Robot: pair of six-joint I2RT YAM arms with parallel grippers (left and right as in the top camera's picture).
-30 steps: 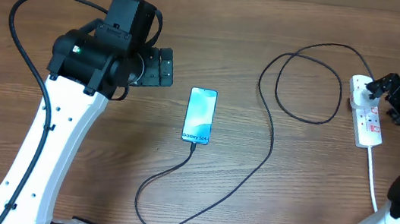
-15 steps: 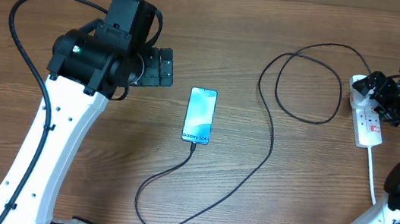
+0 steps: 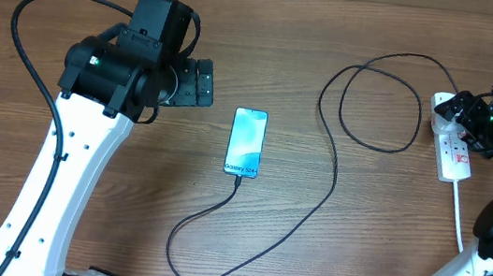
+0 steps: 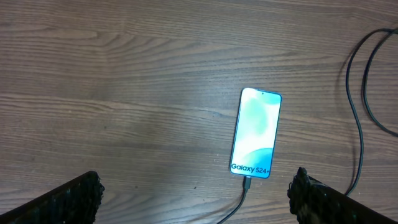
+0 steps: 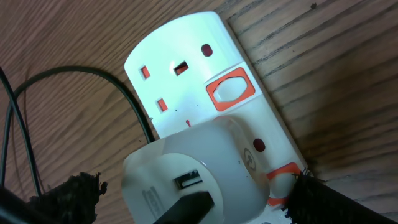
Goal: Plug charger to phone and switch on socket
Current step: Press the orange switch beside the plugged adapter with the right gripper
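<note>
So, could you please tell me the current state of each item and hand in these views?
phone: screen lit, flat on the table, cable plugged in.
charger: one end in the phone, other end seated in the socket.
socket: charger plugged in; switch position unclear.
left hand: open, empty, above the table.
right hand: open, empty, over the socket.

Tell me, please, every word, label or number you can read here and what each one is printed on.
"Galaxy S24+": on the phone screen, near one end.
Red print on the socket: too small to read.
Faint marks on the white adapter: too blurred to read.
</note>
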